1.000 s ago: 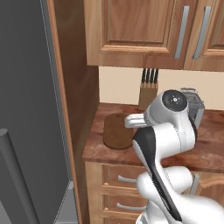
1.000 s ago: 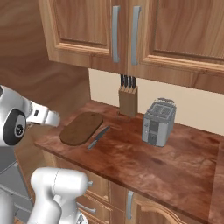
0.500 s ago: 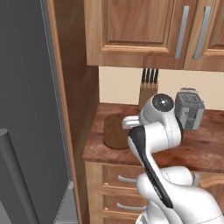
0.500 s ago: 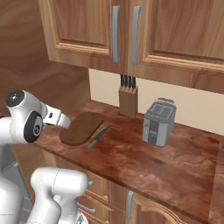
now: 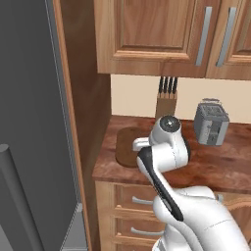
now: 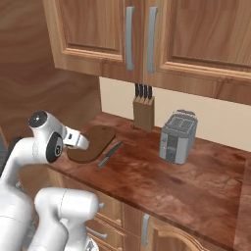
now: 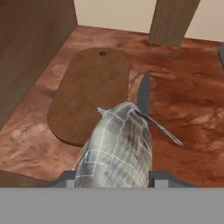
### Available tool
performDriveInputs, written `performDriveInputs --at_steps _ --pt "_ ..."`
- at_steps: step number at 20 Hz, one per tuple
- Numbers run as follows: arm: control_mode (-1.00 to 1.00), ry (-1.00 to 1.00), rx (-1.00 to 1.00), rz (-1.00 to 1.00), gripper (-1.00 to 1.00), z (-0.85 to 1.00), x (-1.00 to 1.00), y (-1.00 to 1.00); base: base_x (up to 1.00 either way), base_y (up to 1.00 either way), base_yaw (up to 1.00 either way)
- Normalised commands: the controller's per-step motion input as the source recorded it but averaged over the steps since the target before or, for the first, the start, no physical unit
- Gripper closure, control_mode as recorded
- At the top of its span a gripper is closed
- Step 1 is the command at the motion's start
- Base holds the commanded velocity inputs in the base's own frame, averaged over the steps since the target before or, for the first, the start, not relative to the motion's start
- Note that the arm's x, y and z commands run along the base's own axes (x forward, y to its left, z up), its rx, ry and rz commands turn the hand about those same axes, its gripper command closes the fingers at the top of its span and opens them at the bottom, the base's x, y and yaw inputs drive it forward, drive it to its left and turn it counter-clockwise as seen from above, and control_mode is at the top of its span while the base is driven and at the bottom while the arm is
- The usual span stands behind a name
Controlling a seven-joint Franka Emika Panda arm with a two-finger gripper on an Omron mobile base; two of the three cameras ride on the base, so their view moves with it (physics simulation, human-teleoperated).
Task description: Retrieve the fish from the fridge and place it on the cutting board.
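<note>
Most of the job is looking done, judging from how things lie: the fish (image 7: 116, 148) is out of the fridge (image 5: 29, 122) and is sitting between the fingers of the gripper (image 7: 113, 180), which are pressing in on its two flanks, so the tool is clamping it rather than standing open. In the hand view the fish's pale, grey-scaled body is pointing away from the camera, its far end lying over the near right edge of the cutting board (image 7: 89, 98) and reaching toward the knife (image 7: 144, 94) that is lying just to the board's right on the counter (image 7: 188, 105). The board is showing here as a long oval with a small hole at its far end, bare on top. In the right base view the hand is hanging at the near left corner of the counter, over the board's near edge.

What is remaining, I judge, is the placing itself: carrying the fish a little farther over the board's middle, lowering it, and letting go. The knife block (image 6: 143, 107) and toaster (image 6: 177, 136) are standing well clear to the right.
</note>
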Motion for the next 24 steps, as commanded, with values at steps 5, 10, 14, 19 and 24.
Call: performDriveInputs --at_steps 5,10,14,19,24 --pt "-1.00 0.18 0.00 0.00 1.00 -0.26 0.85 0.00 0.00 0.00 0.00" --pt "-1.00 0.14 0.00 0.00 1.00 -0.29 0.77 0.00 0.00 0.00 0.00" --pt "-1.00 0.06 0.00 0.00 1.00 -0.26 0.61 0.03 0.00 0.00 0.00" --pt "-1.00 0.00 0.00 0.00 1.00 -0.17 0.57 0.02 0.00 0.00 0.00" --pt "-1.00 0.00 0.00 0.00 1.00 -0.30 0.48 0.01 0.00 0.00 0.00"
